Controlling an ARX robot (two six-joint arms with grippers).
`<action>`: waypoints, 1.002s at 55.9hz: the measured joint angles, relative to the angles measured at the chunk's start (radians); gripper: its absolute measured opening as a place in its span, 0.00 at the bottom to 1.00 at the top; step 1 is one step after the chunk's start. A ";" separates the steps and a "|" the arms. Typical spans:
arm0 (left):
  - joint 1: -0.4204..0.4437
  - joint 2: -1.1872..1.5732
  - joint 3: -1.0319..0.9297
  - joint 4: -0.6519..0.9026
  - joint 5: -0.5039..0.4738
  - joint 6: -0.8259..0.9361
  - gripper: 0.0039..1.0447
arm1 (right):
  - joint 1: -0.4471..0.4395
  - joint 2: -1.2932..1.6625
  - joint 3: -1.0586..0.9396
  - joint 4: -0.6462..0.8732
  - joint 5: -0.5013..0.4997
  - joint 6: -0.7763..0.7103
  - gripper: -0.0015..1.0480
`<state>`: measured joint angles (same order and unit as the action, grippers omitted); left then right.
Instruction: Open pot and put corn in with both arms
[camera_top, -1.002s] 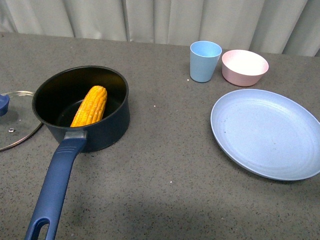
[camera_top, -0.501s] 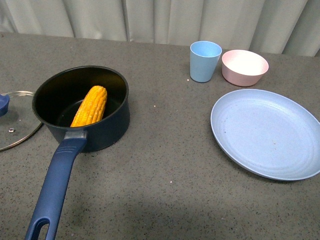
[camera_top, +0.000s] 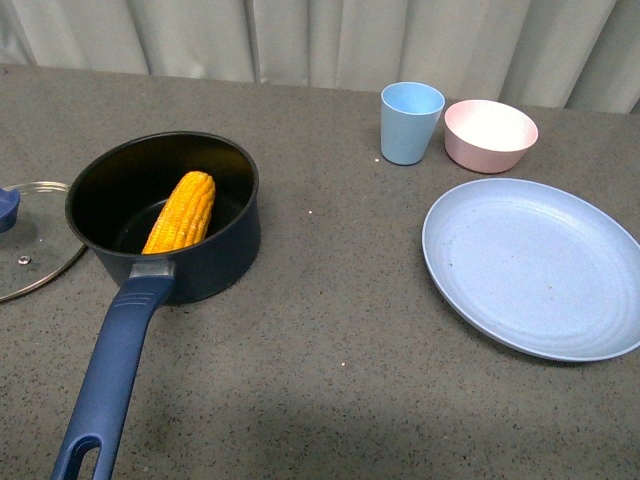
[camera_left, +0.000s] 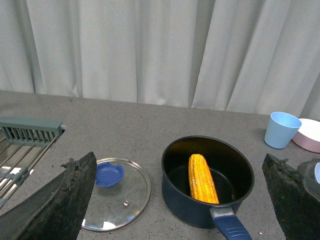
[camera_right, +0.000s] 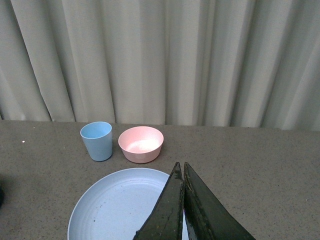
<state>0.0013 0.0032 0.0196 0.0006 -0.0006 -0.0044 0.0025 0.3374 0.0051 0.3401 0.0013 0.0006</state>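
Pot (camera_top: 165, 215) open, glass lid (camera_top: 30, 240) on surface beside it; corn (camera_top: 182, 212) inside. Task looks complete. Left end effector (camera_left: 175, 200) wide, empty; right end effector (camera_right: 181, 200) pinched closed, empty.

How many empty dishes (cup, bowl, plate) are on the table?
3. The pale blue cup stands at the back, the pink bowl right beside it, and the blue plate lies in front of them. All look empty. Others may sit outside the views.
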 joint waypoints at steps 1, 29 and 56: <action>0.000 0.000 0.000 0.000 0.000 0.000 0.94 | 0.000 -0.008 0.000 -0.008 0.000 0.000 0.01; 0.000 0.000 0.000 0.000 0.000 0.000 0.94 | 0.000 -0.275 0.001 -0.310 -0.003 0.000 0.01; 0.000 0.000 0.000 0.000 0.000 0.000 0.94 | 0.000 -0.333 0.001 -0.338 -0.003 -0.001 0.40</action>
<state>0.0013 0.0032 0.0196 0.0006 -0.0006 -0.0044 0.0025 0.0044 0.0059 0.0017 -0.0013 -0.0006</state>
